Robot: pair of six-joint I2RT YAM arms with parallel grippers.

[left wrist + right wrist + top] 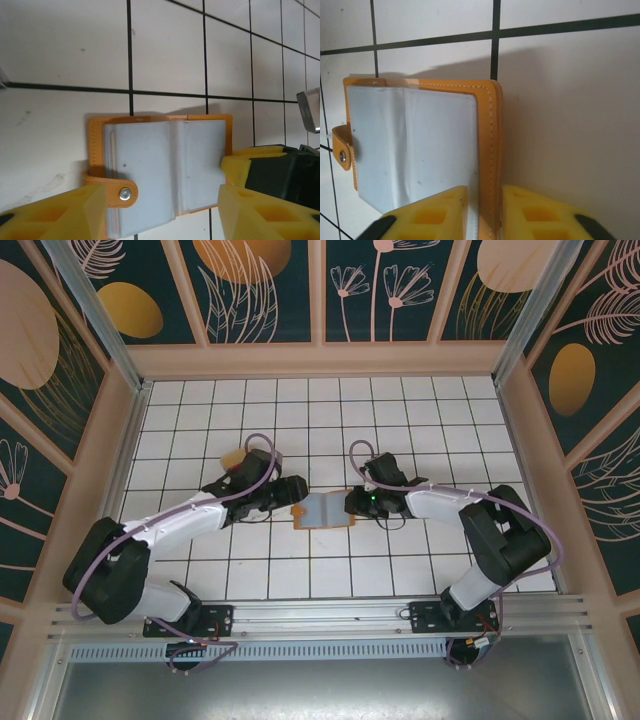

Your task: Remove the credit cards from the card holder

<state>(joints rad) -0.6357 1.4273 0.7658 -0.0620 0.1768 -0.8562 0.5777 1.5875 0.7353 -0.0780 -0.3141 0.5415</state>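
An orange-brown card holder (322,510) lies open like a book on a white tiled surface (300,410), seen from above. It sits just below the middle of the frame, between two arms reaching in from the lower left and lower right. The left gripper (296,506) is at its left edge and the right gripper (352,504) at its right edge.

In the left wrist view the holder is in the centre with its grey-blue plastic pockets (150,170) facing up. A strap (107,182) with a metal snap folds over the lower left corner. The left gripper is spread wide, one yellow finger in each bottom corner of the frame, with the holder's near edge between them.

In the right wrist view, at the bottom of the frame, the right gripper is slightly open and closing on the holder, its fingers on either side of the orange edge.

From above, a tan flat piece (236,457) lies just above the left arm. It is partly hidden and too small to identify.
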